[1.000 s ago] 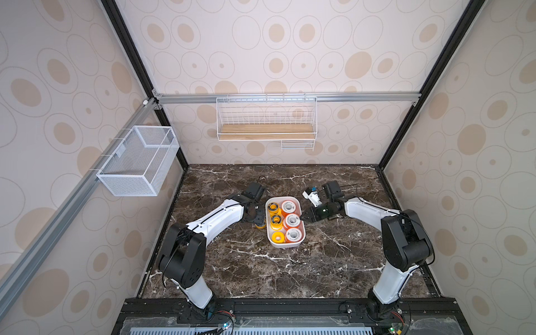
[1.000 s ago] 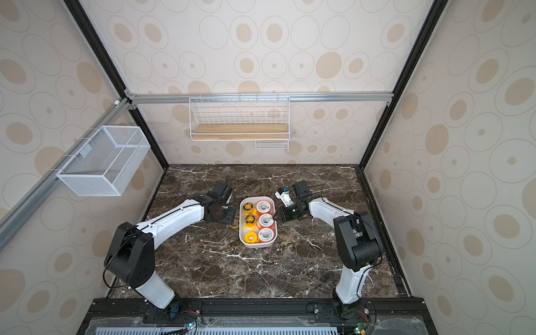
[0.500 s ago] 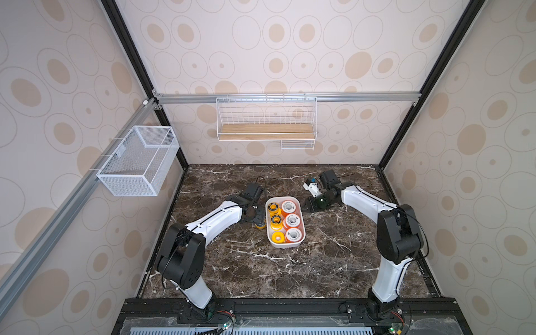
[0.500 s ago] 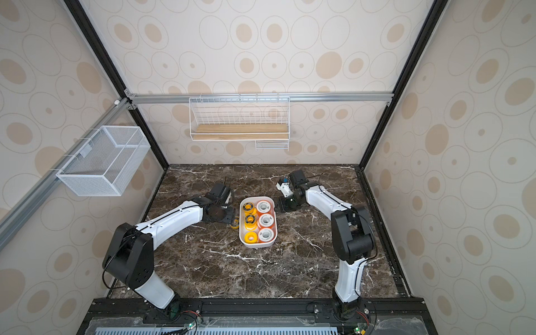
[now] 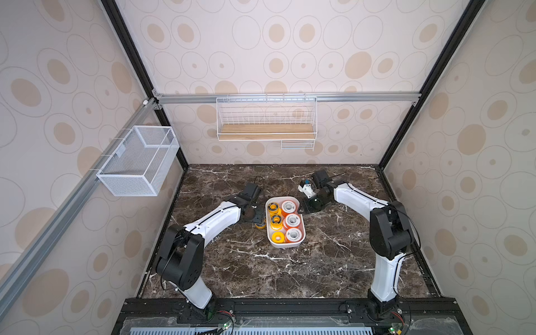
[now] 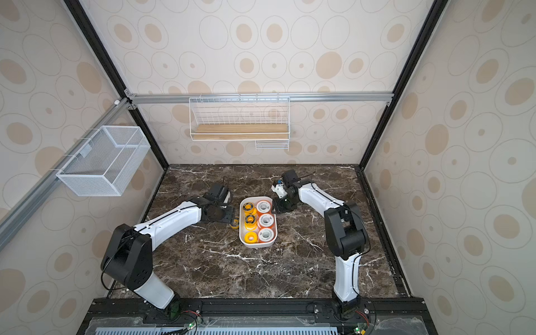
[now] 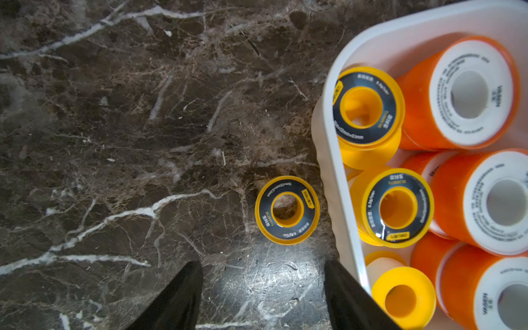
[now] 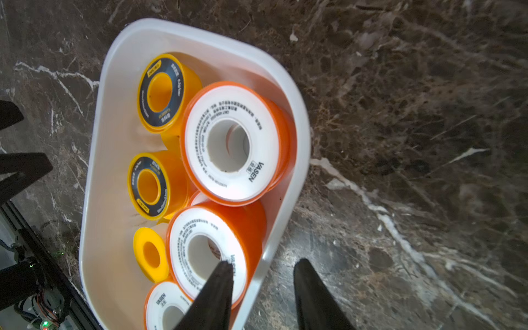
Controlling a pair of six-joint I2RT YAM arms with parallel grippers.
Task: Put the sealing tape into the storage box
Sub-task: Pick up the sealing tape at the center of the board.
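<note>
The storage box [image 5: 285, 245] [image 6: 258, 245] is a small white tub in the middle of the marble table. It holds several sealing tape spools: orange with white faces [image 8: 228, 143], yellow with black rings [image 7: 367, 107] and plain yellow [image 7: 401, 297]. One thin black-ringed spool [image 7: 287, 210] [image 5: 260, 225] lies flat on the table just outside the box's left wall. My left gripper [image 7: 263, 263] [image 5: 255, 215] hangs open a little short of it, with nothing between its fingers. My right gripper [image 8: 264, 263] [image 5: 306, 208] is open at the box's far right corner, one finger over an orange spool and the other outside the wall.
A white mesh basket [image 5: 139, 161] hangs on the left wall. A wire rack with a wooden board [image 5: 265, 127] hangs on the back wall. Both are well above the table. Bare marble surrounds the box in front and to the right.
My right arm has swung its elbow inward and its gripper has come closer over the box's far right corner, its jaws slightly wider. The left arm and the loose spool have not moved.
</note>
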